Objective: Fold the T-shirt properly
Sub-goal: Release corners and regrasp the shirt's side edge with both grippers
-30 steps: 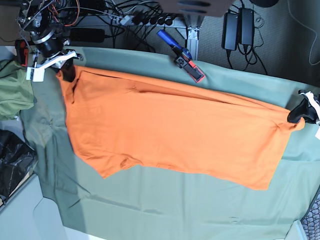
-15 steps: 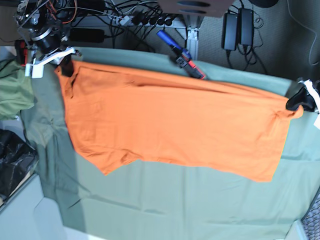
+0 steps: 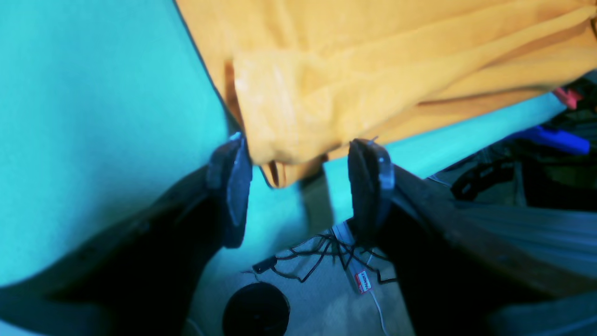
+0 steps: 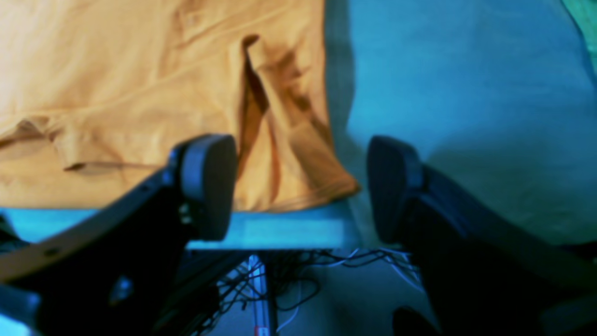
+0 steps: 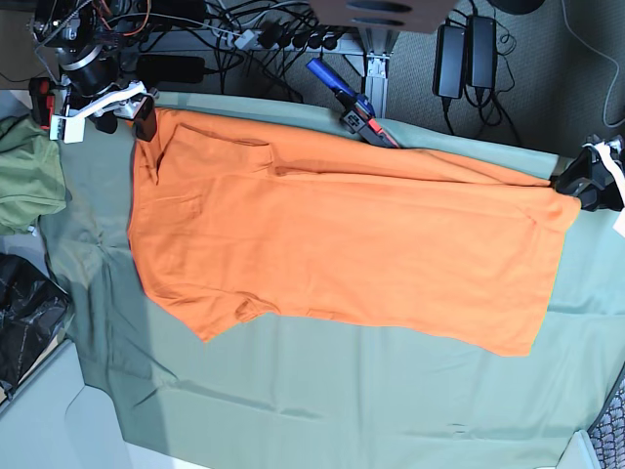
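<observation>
Orange T-shirt (image 5: pixel 342 244) is lying spread flat on the sage-green cloth (image 5: pixel 322 401), its long far edge running near the cloth's far border beside the blue clamp (image 5: pixel 350 103). Wide bare cloth is showing along its near hem. The left gripper (image 3: pixel 298 182) and right gripper (image 4: pixel 298 186) are both hanging spread apart, each straddling a shirt corner, holding nothing.
</observation>
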